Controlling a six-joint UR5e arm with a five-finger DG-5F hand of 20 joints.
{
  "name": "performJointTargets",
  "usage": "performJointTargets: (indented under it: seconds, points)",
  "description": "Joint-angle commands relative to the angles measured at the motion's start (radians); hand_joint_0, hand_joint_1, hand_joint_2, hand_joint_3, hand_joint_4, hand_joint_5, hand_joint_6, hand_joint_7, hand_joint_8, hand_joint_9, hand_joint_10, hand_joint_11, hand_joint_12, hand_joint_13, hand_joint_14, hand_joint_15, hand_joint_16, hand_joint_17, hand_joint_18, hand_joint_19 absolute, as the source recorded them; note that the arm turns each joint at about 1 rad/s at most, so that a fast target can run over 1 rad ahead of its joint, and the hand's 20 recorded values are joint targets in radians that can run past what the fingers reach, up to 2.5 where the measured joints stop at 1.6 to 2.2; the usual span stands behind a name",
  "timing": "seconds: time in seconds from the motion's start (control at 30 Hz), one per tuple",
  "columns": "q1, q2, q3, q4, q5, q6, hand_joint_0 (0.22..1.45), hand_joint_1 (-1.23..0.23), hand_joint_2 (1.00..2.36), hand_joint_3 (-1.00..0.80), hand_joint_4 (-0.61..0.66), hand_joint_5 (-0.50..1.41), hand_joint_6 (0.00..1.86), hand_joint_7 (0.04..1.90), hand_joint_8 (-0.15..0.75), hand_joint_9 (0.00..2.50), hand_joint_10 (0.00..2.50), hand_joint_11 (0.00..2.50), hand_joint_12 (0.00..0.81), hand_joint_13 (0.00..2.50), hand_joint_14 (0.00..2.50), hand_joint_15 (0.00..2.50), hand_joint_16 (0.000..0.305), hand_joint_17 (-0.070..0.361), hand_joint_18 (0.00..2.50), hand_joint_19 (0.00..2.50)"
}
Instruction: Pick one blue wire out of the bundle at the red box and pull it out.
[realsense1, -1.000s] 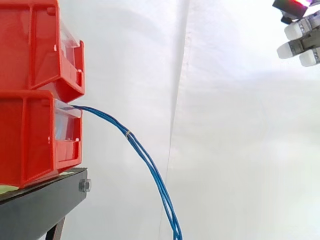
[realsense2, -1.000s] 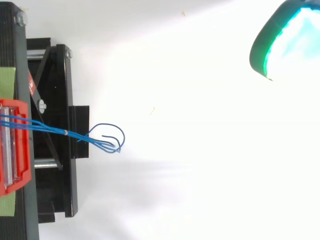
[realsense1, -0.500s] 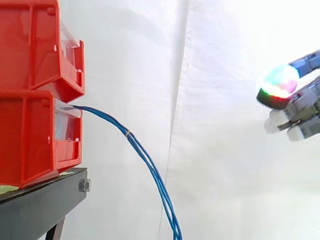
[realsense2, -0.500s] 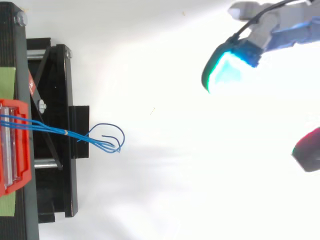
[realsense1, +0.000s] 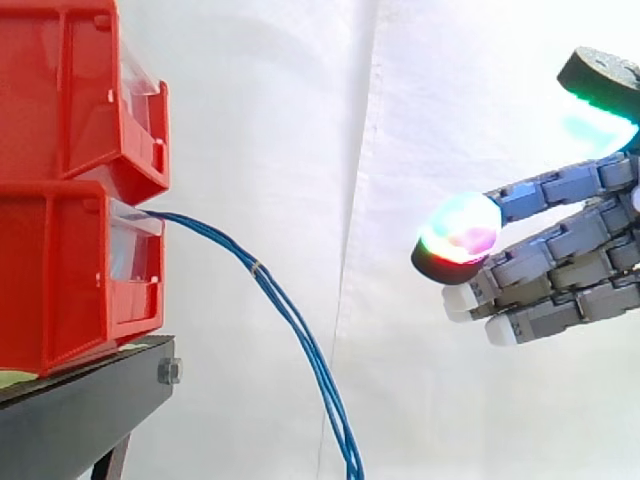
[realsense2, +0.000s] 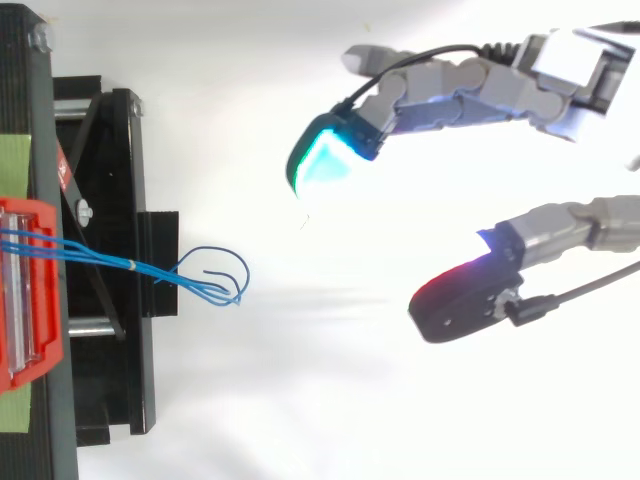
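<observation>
A bundle of blue wires (realsense1: 290, 320) comes out of the lower red box (realsense1: 70, 270) and droops down to the right, held together by a small band. From above the blue wires (realsense2: 150, 270) end in loose loops past the black stand. My hand (realsense1: 560, 270) comes in from the right, well clear of the wires, with its fingers stretched out toward them and the thumb spread apart. Nothing is between them. In the top view the hand (realsense2: 470, 85) has a green-glowing fingertip (realsense2: 325, 160) nearest the wire loops.
A second red box (realsense1: 80, 90) is stacked on the lower one. Both rest on a black stand (realsense1: 80, 410). A white curtain hangs behind, with open space between the wires and my hand.
My hand has moved in from the upper right edge, down and leftward toward the wires. The wires have not moved.
</observation>
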Motion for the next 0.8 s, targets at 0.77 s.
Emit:
performJointTargets:
  seconds: [0.77]
  points:
    - [0.024,-0.237,0.15,0.185,0.127,-0.053,0.52,-0.69,1.0,-0.5,0.29,-0.14,0.5,0.88,0.268,0.55,0.01,0.17,0.366,0.1,0.0,0.13,0.065,0.146,0.0,0.27]
